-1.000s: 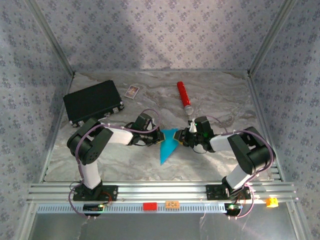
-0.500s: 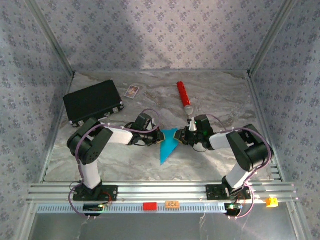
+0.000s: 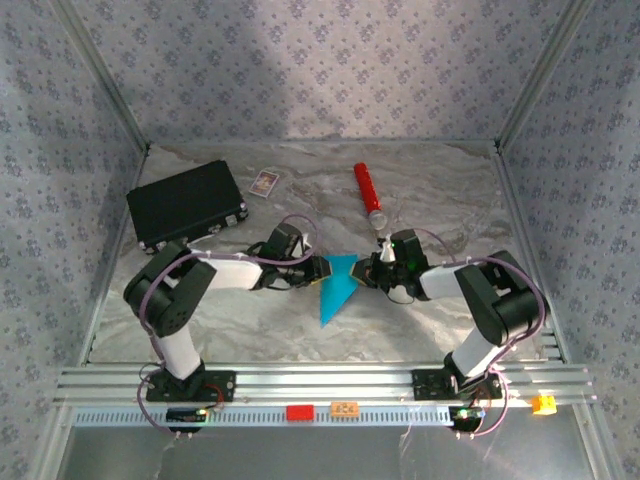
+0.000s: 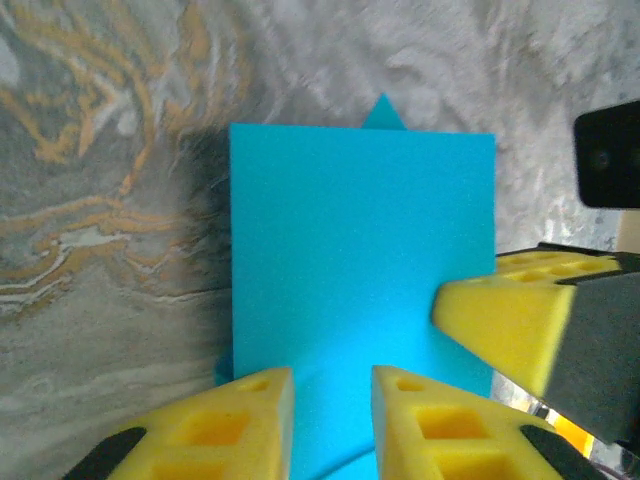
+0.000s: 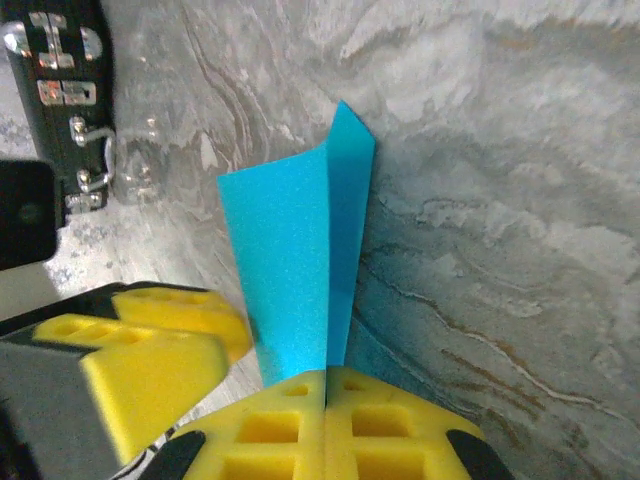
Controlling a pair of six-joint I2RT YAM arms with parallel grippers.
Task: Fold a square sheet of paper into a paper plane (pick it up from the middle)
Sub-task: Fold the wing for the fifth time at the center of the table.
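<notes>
The paper plane [image 3: 337, 292] is seen mid-way across the table [image 3: 450, 190], btwn the two grippers, w/ its pointed end twd the near edge. The R gripper [image 5: 325, 380] is closed tight on the plane's folded edge, and a flap is stood up from the pinch. The L gripper [image 4: 330, 378] is parted a little; blue paper is seen in the gap, pads not pressed together. A black case [image 3: 187, 203], white card [image 3: 264, 182] & red tube [image 3: 368, 195] are seen at the back, well apart from the plane.

paper plane [image 3: 335, 287] mid-table, black case [image 3: 187, 205], red cylinder [image 3: 368, 194] at back, open tabletop [image 3: 250, 325] in front
</notes>
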